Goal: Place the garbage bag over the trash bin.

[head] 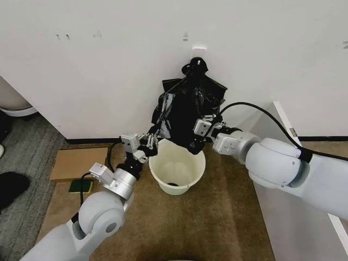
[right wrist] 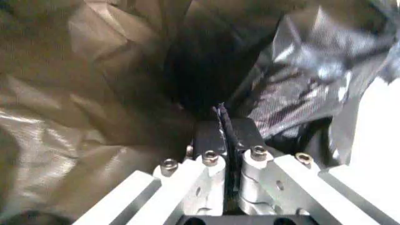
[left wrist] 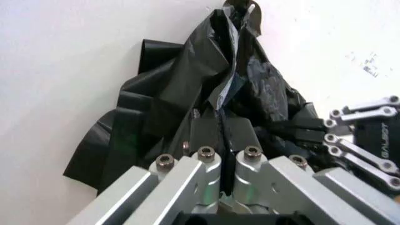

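Both arms are working at the back rim of the trash bin (head: 177, 169), a cream-white bucket that is standing on the brown floor close to the white wall. The garbage bag (head: 185, 111) is hanging bunched above that rim, its upper end hooked high on the wall and its lower folds hanging down to the level of the two grippers. The left gripper (head: 150, 140) is reaching in from the bin's left side and the right gripper (head: 199, 137) from its right. In the left wrist view the fingers (left wrist: 209, 136) are pressing together with a thin fold of black film caught between their pads; in the right wrist view the fingers (right wrist: 209, 137) are likewise clenching a pleat of the bag, whose wrinkled film is spreading around and beyond the tips. As for progress, the bag appears gripped at two points but is not yet opened or drawn over the rim: the bin's pale interior is lying fully exposed, with the bag entirely above and behind it. Spreading the mouth and pulling it down around the rim is, by this evidence, still remaining.
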### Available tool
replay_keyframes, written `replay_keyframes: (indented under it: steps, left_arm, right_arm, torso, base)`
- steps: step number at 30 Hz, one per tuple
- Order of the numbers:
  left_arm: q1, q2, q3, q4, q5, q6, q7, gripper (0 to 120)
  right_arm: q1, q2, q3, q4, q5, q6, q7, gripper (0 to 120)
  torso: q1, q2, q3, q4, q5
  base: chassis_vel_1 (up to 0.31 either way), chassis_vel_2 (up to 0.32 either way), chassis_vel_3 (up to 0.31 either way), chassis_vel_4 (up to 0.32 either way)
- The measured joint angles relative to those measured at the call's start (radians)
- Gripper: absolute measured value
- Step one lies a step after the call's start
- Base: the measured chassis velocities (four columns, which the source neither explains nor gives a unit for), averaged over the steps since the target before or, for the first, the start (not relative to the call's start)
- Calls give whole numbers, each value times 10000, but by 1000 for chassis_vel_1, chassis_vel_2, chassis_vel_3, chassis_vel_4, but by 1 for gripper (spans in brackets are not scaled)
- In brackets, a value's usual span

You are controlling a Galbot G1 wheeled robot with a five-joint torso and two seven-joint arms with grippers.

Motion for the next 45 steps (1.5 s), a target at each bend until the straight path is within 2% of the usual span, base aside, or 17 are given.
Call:
replay_keyframes:
  steps: [2, 4, 6, 7, 10, 12, 13, 16, 18, 20, 24, 28, 33, 42, 45]
  left_arm:
    - [48, 6, -31, -25, 4, 0, -22, 0]
    - [135, 27, -74, -100, 8, 0, -62, 0]
    - [310, 91, -121, -277, -2, 0, -100, 0]
    - [310, 91, -121, -277, -2, 0, -100, 0]
    - [800, 402, -218, -597, -61, -9, -105, 0]
    - [1227, 579, -279, -830, -63, -38, -99, 0]
    - [1821, 766, -320, -1143, -64, -52, -112, 0]
    - [2263, 883, -358, -1394, -65, -54, -147, 0]
    - [2661, 958, -439, -1609, -64, -58, -191, 0]
    - [3314, 1004, -745, -1984, -43, -61, -210, 0]
    - [3723, 1017, -1077, -2268, 9, -89, -245, 0]
    - [3743, 1053, -1483, -2649, -74, -78, -329, 0]
    - [3524, 1277, -2010, -2706, -562, 59, -378, 0]
    - [3416, 1874, -2788, -2705, -1211, 202, -404, 0]
    - [3365, 1973, -2908, -2699, -1220, 201, -369, 0]
  right_arm:
    - [-731, -23, 766, 109, 566, 145, 246, 0]
    - [-1828, -111, 2038, 255, 1184, 596, 407, 0]
    - [-3472, -360, 3383, 495, 1765, 1412, 606, 0]
    - [-3472, -360, 3383, 495, 1765, 1412, 606, 0]
    - [-5326, -987, 4340, 991, 2173, 2623, 827, 0]
    - [-5719, -1080, 4466, 1237, 2353, 2806, 826, 0]
    - [-5964, -931, 4534, 1414, 2609, 2979, 835, 0]
    - [-6214, -696, 4687, 1550, 2869, 3048, 980, 0]
    - [-6500, -425, 4960, 1680, 3134, 3045, 1241, 0]
    - [-6990, -98, 5474, 1777, 3374, 3038, 1419, 0]
    - [-7608, 200, 6177, 2012, 3728, 3265, 1833, 0]
    - [-7728, 770, 6826, 2251, 4802, 3407, 2569, 0]
    - [-7602, 980, 7162, 2494, 5660, 3463, 2932, 0]
    - [-7539, 1257, 7847, 2733, 8730, 3175, 4085, 0]
    - [-7701, 1465, 7758, 2733, 8857, 3209, 4143, 0]
  torso:
    - [0, 0, 0, 1, 3]
    - [0, 0, 0, 1, 0]
    - [0, 0, -1, -2, 5]
    - [0, 0, -1, -2, 5]
    - [-1, 0, -2, -8, 3]
    - [-1, 0, -2, -10, 1]
    - [-2, 0, -2, 3, 1]
    - [-2, 0, -2, 11, 4]
    - [-2, 1, -2, 2, -7]
    - [-1, 0, -1, 2, 6]
    - [-2, 1, -1, -4, 2]
    - [-1, 1, -1, 2, 3]
    - [0, 1, 0, -2, 1]
    - [0, 1, 0, -1, -1]
    - [0, 0, 0, -1, -1]
  base:
    - [0, 0, 0, 0]
    - [0, 0, 0, 0]
    - [0, 0, 0, 0]
    - [0, 0, 0, 0]
    - [0, 0, 0, 0]
    - [0, 0, 0, 0]
    - [0, 0, 0, 0]
    - [0, 0, 0, 0]
    - [0, 0, 0, 0]
    - [0, 0, 0, 0]
    - [0, 0, 0, 0]
    - [0, 0, 0, 0]
    - [0, 0, 0, 0]
    - [0, 0, 0, 0]
    - [0, 0, 0, 0]
